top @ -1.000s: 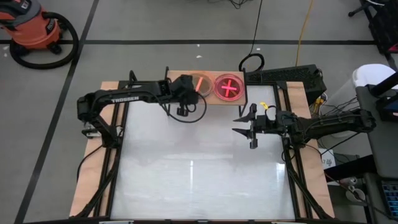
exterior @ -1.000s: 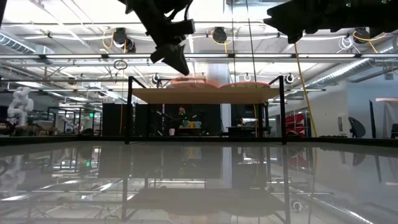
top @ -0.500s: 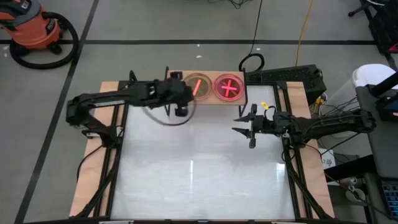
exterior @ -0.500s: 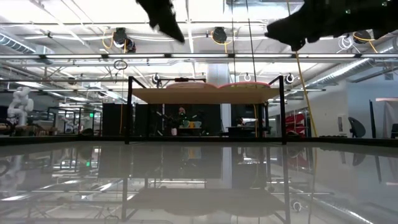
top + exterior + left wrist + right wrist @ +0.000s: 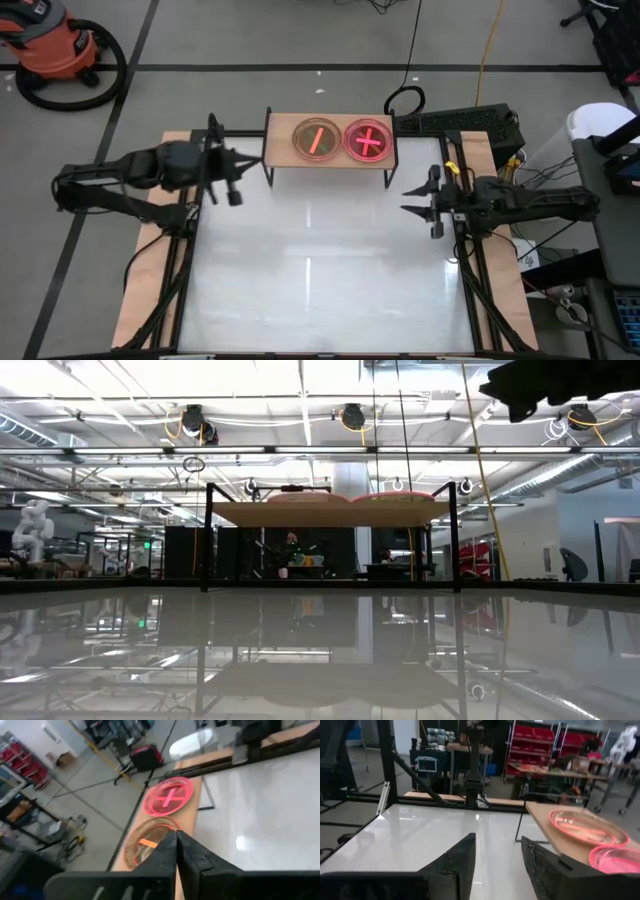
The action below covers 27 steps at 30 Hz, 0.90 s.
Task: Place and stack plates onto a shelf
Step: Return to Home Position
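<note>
Left arm (image 5: 140, 172): was dark grey to black, with slim links between rounded joint housings.
Left jaws: were two matte black pieces, broad at the root and tapering to narrow tips.
Right arm (image 5: 520, 200): was dark and of the same slim build; it carried a small yellow tag (image 5: 449, 168) near the wrist and thin dark cables (image 5: 548, 218) looping about its rear links.
Right jaws: were two matte black blocks with rough, notched inner edges.

White bench (image 5: 320, 285), with the wooden shelf (image 5: 278, 153) standing at the middle of its far edge. On the shelf: orange plate (image 5: 315, 139) at the left end, pink plate (image 5: 369, 141) just beside it at the right end.
</note>
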Tool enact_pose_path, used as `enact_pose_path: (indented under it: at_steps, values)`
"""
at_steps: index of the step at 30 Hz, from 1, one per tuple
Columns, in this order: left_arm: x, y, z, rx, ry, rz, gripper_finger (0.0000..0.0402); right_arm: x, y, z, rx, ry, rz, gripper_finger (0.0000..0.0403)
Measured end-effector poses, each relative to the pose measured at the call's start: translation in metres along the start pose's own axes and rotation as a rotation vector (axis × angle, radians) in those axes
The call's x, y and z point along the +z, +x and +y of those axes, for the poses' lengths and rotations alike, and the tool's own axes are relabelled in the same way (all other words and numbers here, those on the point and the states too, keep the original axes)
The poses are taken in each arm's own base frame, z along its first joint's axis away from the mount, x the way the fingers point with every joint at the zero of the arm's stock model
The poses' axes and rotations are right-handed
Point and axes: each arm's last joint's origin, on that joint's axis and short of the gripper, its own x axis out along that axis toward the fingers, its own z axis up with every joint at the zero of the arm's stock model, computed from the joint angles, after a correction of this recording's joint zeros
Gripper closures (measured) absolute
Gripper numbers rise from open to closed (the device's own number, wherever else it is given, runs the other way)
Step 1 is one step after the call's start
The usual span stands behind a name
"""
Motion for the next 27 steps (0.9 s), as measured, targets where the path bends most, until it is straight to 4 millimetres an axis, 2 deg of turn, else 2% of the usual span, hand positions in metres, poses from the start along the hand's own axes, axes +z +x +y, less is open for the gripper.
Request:
enact_pose_path:
  at_steps: [5,13,20,27]
  values:
    - [-0.039,-0.016,-0.014,-0.053,-0.063,-0.129,0.0396,-0.006,-0.011,0.001,0.009,-0.057,-0.041,0.0291]
    - [-0.101,-0.027,-0.035,-0.088,-0.127,-0.335,0.0397,-0.009,-0.027,-0.001,0.009,-0.107,-0.040,0.0395]
    - [-0.139,-0.033,-0.046,-0.090,-0.185,-0.445,0.0398,-0.011,-0.038,-0.001,0.051,-0.110,-0.078,0.0401]
    - [-0.174,-0.022,-0.064,-0.121,-0.210,-0.536,0.0398,-0.037,-0.033,0.004,0.127,-0.133,-0.118,0.0402]
